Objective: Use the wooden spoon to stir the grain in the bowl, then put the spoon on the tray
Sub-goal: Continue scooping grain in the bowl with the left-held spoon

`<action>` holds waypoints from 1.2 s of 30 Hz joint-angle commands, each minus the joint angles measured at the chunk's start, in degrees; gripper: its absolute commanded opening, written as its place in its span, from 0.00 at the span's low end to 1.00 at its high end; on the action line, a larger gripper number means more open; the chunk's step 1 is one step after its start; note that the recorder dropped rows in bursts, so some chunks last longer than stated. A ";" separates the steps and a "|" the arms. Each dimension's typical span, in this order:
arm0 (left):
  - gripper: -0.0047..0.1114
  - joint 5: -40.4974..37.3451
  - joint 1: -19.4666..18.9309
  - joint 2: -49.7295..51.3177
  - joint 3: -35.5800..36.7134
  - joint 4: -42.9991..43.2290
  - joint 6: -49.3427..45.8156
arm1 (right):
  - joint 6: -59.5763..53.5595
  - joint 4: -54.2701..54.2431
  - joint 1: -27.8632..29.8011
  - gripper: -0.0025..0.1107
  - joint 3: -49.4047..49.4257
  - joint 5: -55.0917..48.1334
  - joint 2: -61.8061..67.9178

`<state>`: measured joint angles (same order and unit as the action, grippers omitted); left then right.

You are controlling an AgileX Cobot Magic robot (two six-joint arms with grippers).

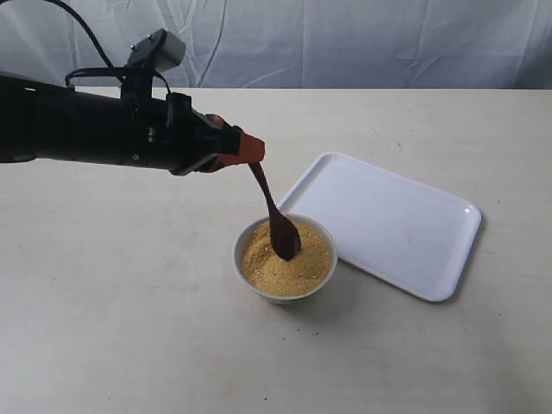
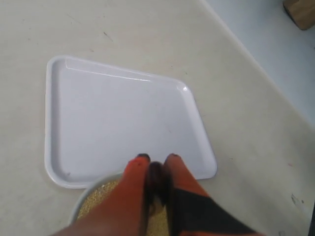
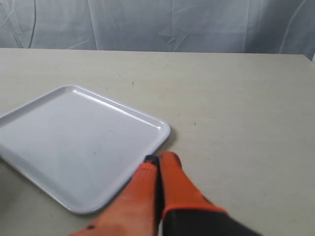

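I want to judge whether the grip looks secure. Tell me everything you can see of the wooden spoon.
The wooden spoon is dark reddish-brown and glossy, with a slim handle that widens into an oval bowl. It hangs steeply tilted, handle end up, clamped in the orange-tipped left gripper. Its oval end dips into the yellow grain inside the white bowl. It does not touch the tray, which lies beside the bowl.
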<state>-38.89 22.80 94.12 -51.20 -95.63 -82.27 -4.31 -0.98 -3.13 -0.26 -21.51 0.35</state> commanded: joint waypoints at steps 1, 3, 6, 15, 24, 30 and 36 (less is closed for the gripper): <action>0.04 -0.91 0.08 2.59 0.16 0.33 -0.63 | 0.01 0.03 0.01 0.02 0.26 0.78 -0.35; 0.04 -0.91 0.08 3.08 0.16 1.54 -0.63 | 0.01 0.03 0.01 0.02 0.26 0.78 -0.35; 0.04 -1.31 0.08 3.09 0.16 2.86 -0.63 | 0.01 0.03 0.01 0.02 0.26 0.78 -0.35; 0.04 -4.03 0.08 1.27 0.16 1.78 0.28 | 0.01 0.03 0.01 0.02 0.26 0.78 -0.35; 0.04 -0.63 0.08 -1.87 0.16 1.33 0.28 | 0.01 0.03 0.01 0.02 0.26 0.78 -0.35; 0.04 1.70 0.08 -2.76 0.16 2.11 -1.00 | 0.01 0.03 0.01 0.02 0.26 0.78 -0.35; 0.04 5.26 0.19 -2.87 0.16 8.11 -1.40 | 0.01 0.03 0.01 0.02 0.26 0.78 -0.35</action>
<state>-34.11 22.80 91.61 -51.20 -88.15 -83.36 -4.33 -0.98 -3.13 -0.26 -21.51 0.35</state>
